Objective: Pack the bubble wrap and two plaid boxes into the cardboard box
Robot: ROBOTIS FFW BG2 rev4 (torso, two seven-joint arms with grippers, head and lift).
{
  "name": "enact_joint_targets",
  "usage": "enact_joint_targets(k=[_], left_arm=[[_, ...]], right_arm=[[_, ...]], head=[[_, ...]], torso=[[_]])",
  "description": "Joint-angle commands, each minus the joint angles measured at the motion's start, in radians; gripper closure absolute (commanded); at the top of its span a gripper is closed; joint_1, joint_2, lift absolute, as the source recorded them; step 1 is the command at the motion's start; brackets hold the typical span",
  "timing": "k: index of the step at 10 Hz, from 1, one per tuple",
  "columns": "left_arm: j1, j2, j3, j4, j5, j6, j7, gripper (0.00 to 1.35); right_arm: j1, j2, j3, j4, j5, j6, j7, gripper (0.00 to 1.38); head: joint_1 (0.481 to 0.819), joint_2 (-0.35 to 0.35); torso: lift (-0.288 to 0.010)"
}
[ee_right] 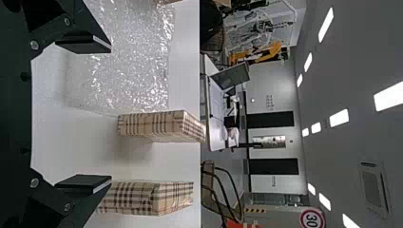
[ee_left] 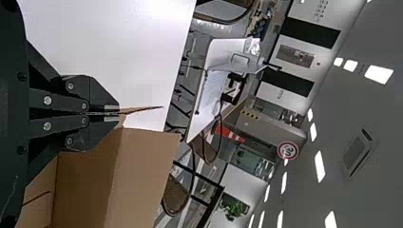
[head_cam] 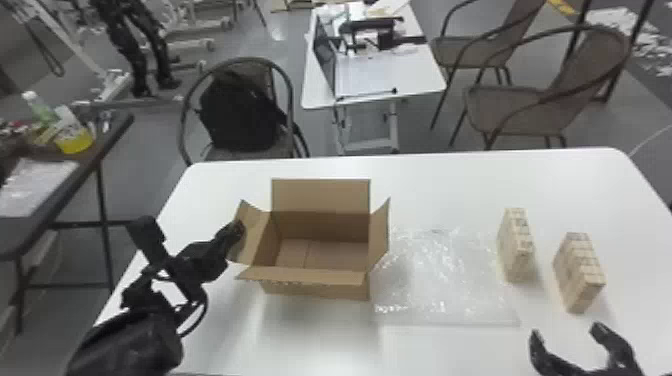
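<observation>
White table (head_cam: 450, 190), bubble wrap (head_cam: 445, 280) + both plaid boxes (head_cam: 519, 245) (head_cam: 579, 272) beyond my open R gripper (head_cam: 565, 330). L gripper (ee_left: 119, 113) pinching box flap (head_cam: 255, 230); tugging it mid-pack could prob skid the carton (head_cam: 320, 291) imo.

Black backpack (head_cam: 239, 119) on a chair (head_cam: 258, 76), dark side table (head_cam: 89, 159)

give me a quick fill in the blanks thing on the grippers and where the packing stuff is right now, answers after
The left gripper is shut on a ____ of the cardboard box.
The bubble wrap lies ____ the cardboard box and the two plaid boxes.
The right gripper is not shut but ____.

Missing words: flap; between; open
</observation>
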State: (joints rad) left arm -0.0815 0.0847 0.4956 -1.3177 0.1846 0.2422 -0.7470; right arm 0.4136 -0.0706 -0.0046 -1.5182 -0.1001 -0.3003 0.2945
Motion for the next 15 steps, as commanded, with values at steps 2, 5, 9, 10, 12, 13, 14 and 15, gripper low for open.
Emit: enact_joint_targets(k=[2, 5, 9, 10, 12, 13, 14, 15], left_arm=[[0.0, -0.002, -0.012, 0.0, 0.01, -0.003, 0.0, 1.22], [0.002, -0.006, -0.017, -0.001, 0.022, -0.009, 0.0, 1.22], [-0.004, 0.0, -0.009, -0.014, -0.014, -0.012, -0.002, 1.22], [-0.004, 0.004, 0.001, -0.015, -0.016, -0.012, -0.002, 1.22], [0.002, 0.009, 0.034, -0.026, -0.027, -0.006, -0.003, 1.22], [0.003, 0.01, 0.044, -0.031, -0.028, -0.003, -0.003, 1.22], [0.003, 0.01, 0.044, -0.032, -0.03, -0.003, -0.003, 1.22], [0.003, 0.01, 0.044, -0.034, -0.03, -0.003, -0.003, 1.22]], right_arm=[[-0.001, 0.002, 0.001, -0.019, 0.002, 0.007, 0.0, 0.3], [-0.032, -0.006, 0.055, -0.227, 0.057, 0.354, -0.003, 0.3], [-0.199, -0.106, 0.212, -0.275, -0.026, 0.693, -0.001, 0.3], [-0.228, -0.1, 0.229, -0.263, -0.026, 0.725, -0.003, 0.3], [-0.305, -0.069, 0.238, -0.186, -0.066, 0.799, -0.001, 0.3], [-0.348, -0.051, 0.248, -0.151, -0.063, 0.833, -0.003, 0.3], [-0.395, -0.025, 0.252, -0.115, -0.066, 0.9, -0.003, 0.3], [-0.444, 0.008, 0.255, -0.069, -0.064, 0.957, -0.003, 0.3]], head=[[0.695, 0.194], [0.695, 0.202], [0.695, 0.258], [0.695, 0.275], [0.695, 0.301], [0.695, 0.317], [0.695, 0.334], [0.695, 0.341]], torso=[[-0.05], [-0.05], [-0.05], [-0.05], [-0.05], [-0.05], [-0.05], [-0.05]])
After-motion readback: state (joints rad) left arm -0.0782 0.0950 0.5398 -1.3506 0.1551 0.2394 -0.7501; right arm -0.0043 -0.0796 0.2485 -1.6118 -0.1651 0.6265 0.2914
